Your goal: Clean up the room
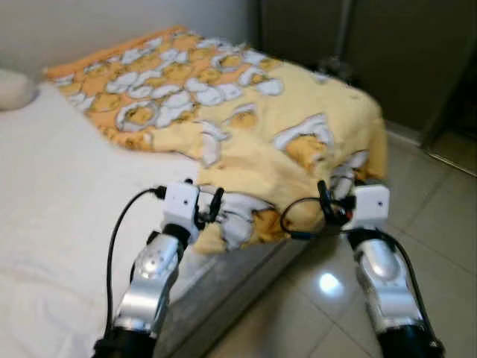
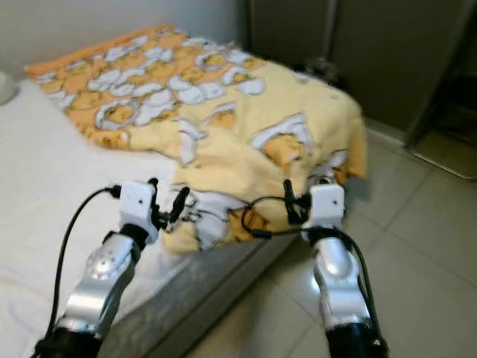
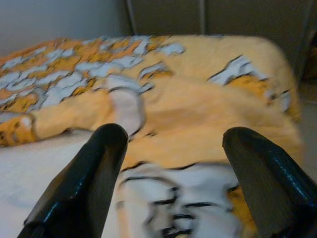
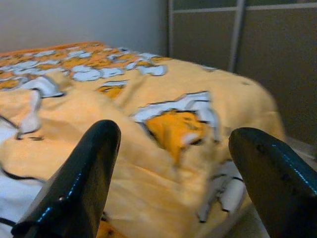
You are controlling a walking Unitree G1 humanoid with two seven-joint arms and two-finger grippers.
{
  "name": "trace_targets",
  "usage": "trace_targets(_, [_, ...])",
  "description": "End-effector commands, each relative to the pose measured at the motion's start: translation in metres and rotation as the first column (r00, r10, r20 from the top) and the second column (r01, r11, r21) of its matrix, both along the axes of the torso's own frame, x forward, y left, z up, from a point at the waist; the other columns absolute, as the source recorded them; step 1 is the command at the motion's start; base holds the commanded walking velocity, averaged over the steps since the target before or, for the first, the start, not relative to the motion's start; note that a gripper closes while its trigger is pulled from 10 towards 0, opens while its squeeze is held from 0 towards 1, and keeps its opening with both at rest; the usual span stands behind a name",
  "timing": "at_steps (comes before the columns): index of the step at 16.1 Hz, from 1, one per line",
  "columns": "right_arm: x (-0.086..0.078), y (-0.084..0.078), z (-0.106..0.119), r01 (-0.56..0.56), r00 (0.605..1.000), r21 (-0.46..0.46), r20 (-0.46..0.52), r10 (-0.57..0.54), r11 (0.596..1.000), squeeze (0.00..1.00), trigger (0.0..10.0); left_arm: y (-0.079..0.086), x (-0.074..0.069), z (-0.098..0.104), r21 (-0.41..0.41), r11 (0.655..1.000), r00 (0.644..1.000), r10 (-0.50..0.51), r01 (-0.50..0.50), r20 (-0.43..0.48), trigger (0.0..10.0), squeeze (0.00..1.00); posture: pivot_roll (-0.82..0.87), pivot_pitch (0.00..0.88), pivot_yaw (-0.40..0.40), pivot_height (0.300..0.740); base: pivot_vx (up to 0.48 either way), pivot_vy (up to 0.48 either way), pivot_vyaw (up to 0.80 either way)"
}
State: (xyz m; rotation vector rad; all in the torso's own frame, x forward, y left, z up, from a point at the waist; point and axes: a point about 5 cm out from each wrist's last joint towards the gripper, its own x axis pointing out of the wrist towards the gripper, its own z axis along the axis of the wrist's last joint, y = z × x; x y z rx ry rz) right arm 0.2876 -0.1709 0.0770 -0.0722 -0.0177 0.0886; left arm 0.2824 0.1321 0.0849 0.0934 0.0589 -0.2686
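Item one: yellow blanket with white-and-orange cartoon print, lying rumpled over the foot end of our bed, its near edge bunched and spilling over the mattress corner toward the tiled floor.

Item two: our left gripper, fingers spread wide, held just before the blanket's folded near edge.

Item three: our right gripper, fingers likewise spread, at the blanket's hanging corner.

Item four: a white pillow at the far left; dark wardrobe doors behind.
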Motion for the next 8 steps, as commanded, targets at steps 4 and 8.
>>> trace_targets(4, [-0.001, 0.005, -0.001, -0.021, 1.000, -0.002, -0.001, 0.021, 1.000, 0.00, 10.0, -0.002, 0.002, -0.007, 0.023, 1.000, 0.999, -0.012, 0.013, -0.053, 10.0, 0.00, -0.15, 0.000, 0.130, 0.740, 0.101, -0.063, 0.00])
trace_targets(8, [-0.006, 0.005, 0.000, -0.018, 1.000, 0.004, -0.002, 0.018, 1.000, 0.00, 10.0, -0.008, 0.003, -0.042, -0.008, 0.998, 0.969, -0.062, 0.062, -0.238, 10.0, 0.00, -0.17, 0.000, 0.123, 0.740, 0.000, 0.000, 0.00])
